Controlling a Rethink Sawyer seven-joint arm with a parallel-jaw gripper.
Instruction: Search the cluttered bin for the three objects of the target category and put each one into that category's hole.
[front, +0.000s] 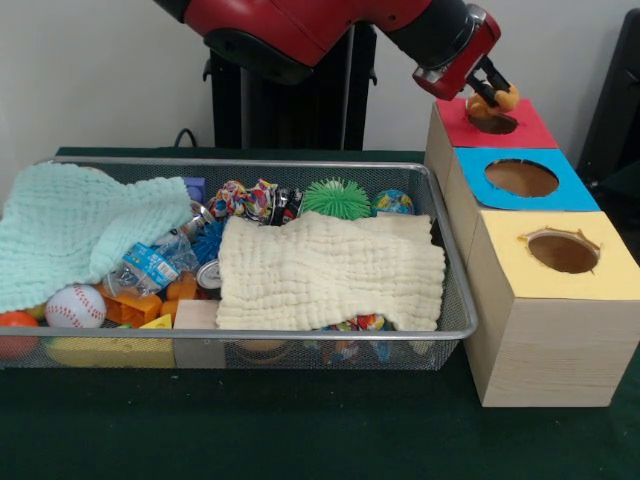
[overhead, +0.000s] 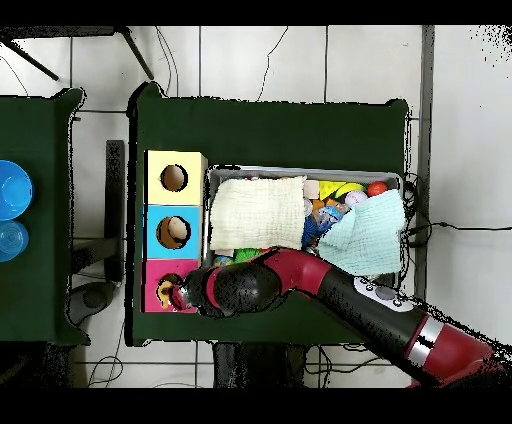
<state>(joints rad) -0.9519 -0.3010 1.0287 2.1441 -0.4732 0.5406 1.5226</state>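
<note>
The wire mesh bin (front: 250, 163) sits on the green table, full of clutter; it also shows in the overhead view (overhead: 300, 170). The red-faced hole (front: 492, 124) is in the farthest wooden box at the right. My gripper (front: 490, 93) hangs just above that hole, shut on a small orange object (front: 503, 99). In the overhead view my gripper (overhead: 181, 293) is over the red box (overhead: 157, 296) and the arm hides most of the hole.
A cream cloth (front: 330, 270) and a mint cloth (front: 80, 225) cover much of the bin. A baseball (front: 75, 305), a green spiky ball (front: 336, 197), and toys lie between. Blue-faced (front: 570, 195) and yellow-faced (front: 610, 270) boxes stand nearer than the red one.
</note>
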